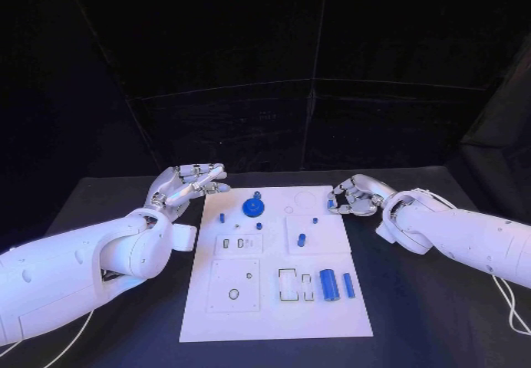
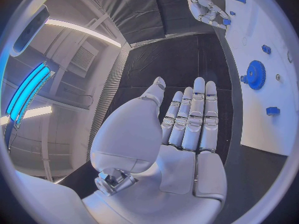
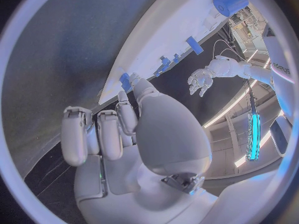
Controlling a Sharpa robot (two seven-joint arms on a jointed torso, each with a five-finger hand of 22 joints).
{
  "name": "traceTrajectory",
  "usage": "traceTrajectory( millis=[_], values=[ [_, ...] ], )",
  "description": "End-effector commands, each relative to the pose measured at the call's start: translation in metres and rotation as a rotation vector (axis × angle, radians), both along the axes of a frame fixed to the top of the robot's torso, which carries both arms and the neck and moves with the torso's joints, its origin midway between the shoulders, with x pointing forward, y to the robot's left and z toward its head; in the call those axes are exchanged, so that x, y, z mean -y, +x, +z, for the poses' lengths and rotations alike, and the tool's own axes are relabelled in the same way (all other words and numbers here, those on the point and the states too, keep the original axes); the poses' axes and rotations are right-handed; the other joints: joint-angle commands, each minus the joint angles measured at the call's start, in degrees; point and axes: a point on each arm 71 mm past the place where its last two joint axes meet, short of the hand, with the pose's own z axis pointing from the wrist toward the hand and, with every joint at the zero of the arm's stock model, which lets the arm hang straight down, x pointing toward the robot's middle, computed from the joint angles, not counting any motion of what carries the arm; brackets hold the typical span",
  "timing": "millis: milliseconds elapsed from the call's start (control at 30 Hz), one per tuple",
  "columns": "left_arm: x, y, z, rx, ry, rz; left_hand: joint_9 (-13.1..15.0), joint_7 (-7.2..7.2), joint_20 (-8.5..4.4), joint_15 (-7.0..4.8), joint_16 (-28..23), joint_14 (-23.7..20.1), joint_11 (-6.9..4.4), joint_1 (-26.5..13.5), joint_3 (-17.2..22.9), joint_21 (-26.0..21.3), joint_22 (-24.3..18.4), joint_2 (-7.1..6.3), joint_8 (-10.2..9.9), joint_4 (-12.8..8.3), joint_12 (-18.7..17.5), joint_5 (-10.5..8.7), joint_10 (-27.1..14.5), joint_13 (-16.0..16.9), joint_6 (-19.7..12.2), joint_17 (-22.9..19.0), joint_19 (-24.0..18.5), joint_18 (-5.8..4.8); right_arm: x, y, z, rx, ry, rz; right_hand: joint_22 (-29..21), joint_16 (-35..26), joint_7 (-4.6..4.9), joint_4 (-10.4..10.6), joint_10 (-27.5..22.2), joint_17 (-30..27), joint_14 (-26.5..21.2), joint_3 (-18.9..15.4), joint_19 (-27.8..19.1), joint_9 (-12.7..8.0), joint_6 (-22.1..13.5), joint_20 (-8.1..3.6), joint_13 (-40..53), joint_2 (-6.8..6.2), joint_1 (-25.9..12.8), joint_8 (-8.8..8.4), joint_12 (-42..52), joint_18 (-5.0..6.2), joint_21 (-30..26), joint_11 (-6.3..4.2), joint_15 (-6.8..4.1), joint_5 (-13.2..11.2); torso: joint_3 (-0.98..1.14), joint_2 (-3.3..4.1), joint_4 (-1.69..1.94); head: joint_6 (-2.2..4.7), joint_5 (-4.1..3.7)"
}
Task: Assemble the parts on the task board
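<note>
The white task board (image 1: 277,307) lies in the middle of the table. On its far half stand a blue gear (image 1: 255,206) and small blue pegs (image 1: 222,218); one more peg (image 1: 300,240) stands mid-board. A thick blue cylinder (image 1: 328,284) and a thinner blue pin (image 1: 348,285) lie on the near right part. My left hand (image 1: 190,184) hovers off the board's far left corner, fingers stretched out, palm bare (image 2: 181,134). At the far right edge my right hand (image 1: 354,196) pinches a small blue part (image 3: 124,79) between thumb and fingertip; the small blue part (image 2: 227,21) shows at those fingertips.
Black cloth covers the table (image 1: 443,322) on all sides of the board. Several outlined recesses (image 1: 235,284) mark the board's near left part. Dark curtains close off the back.
</note>
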Motion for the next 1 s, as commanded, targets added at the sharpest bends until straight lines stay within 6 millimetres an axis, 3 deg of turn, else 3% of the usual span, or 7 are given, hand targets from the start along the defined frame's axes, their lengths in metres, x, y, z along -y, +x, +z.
traceTrajectory(
  millis=[33,533,667,833,1000],
  values=[
    [0.0013,-0.0002,0.0014,0.009,-0.004,-0.013,-0.06,0.06,0.0,0.07,-0.21,0.36,0.15,-0.17,0.0,-0.31,-0.05,0.32,-0.28,-0.29,-0.27,0.2,0.31,-0.04,0.32,0.05,0.37,0.4,-0.002,0.0001,-0.001,-0.016,-0.008,0.013,4.39,0.24,-0.07,-0.41,0.21,4.2,3.59,0.07,0.13,0.05,0.52,-0.37,0.1,0.56,0.04,0.33,0.3,-0.68,0.1,-0.24,-0.26,-0.33,-0.02,0.0,-0.05,-0.02,0.06],
    [0.0011,0.0,0.0013,0.008,-0.004,-0.012,-0.06,0.05,0.0,0.07,-0.25,0.37,0.15,-0.14,0.04,-0.33,-0.07,0.39,-0.31,-0.35,-0.3,0.21,0.31,-0.05,0.33,0.06,0.38,0.4,-0.0031,0.0005,-0.0022,-0.019,-0.009,0.011,4.61,0.29,-0.43,-0.75,0.58,4.37,3.63,0.89,0.28,0.09,2.15,-0.61,0.53,1.54,0.04,0.92,0.72,-0.73,0.18,-0.57,-0.53,-0.45,-0.01,-0.02,-0.03,-0.1,0.02],
    [0.0011,0.0,0.0012,0.008,-0.004,-0.012,-0.06,0.05,0.0,0.07,-0.25,0.37,0.15,-0.14,0.04,-0.33,-0.07,0.39,-0.31,-0.35,-0.3,0.21,0.31,-0.05,0.33,0.06,0.38,0.4,-0.0032,0.0006,-0.0019,-0.015,-0.008,0.011,4.76,0.3,-1.0,-1.2,0.75,4.47,3.66,2.07,0.38,0.22,3.99,-0.92,0.77,2.52,0.33,1.59,0.91,-0.76,0.23,-1.05,-0.91,-2.29,0.0,-0.01,-0.04,-0.13,0.01],
    [0.0012,0.0,0.0012,0.007,-0.004,-0.013,-0.06,0.05,0.0,0.07,-0.25,0.37,0.15,-0.14,0.04,-0.33,-0.07,0.39,-0.31,-0.35,-0.3,0.21,0.31,-0.05,0.33,0.06,0.38,0.4,-0.0044,0.0003,-0.0006,0.002,-0.004,0.01,4.8,0.26,-2.6,-1.85,0.97,4.48,3.67,3.87,0.4,1.04,8.3,-1.7,0.99,4.25,0.7,3.63,1.05,-0.75,0.23,-2.32,-1.89,-4.17,-0.03,-0.04,0.0,-0.21,-0.01],
    [0.001,-0.0001,0.0012,0.007,-0.004,-0.012,-0.06,0.05,0.0,0.07,-0.25,0.37,0.15,-0.14,0.04,-0.33,-0.07,0.39,-0.31,-0.35,-0.3,0.21,0.31,-0.05,0.33,0.06,0.38,0.4,-0.005,0.0006,0.0024,0.042,0.003,-0.017,5.07,0.3,-3.19,-2.41,1.23,4.67,3.72,5.13,0.58,1.25,9.21,-2.3,1.18,5.34,0.92,4.07,1.17,-0.82,0.31,-2.87,-2.44,-4.97,-0.02,-0.01,-0.08,-0.22,-0.06]
  ],
)
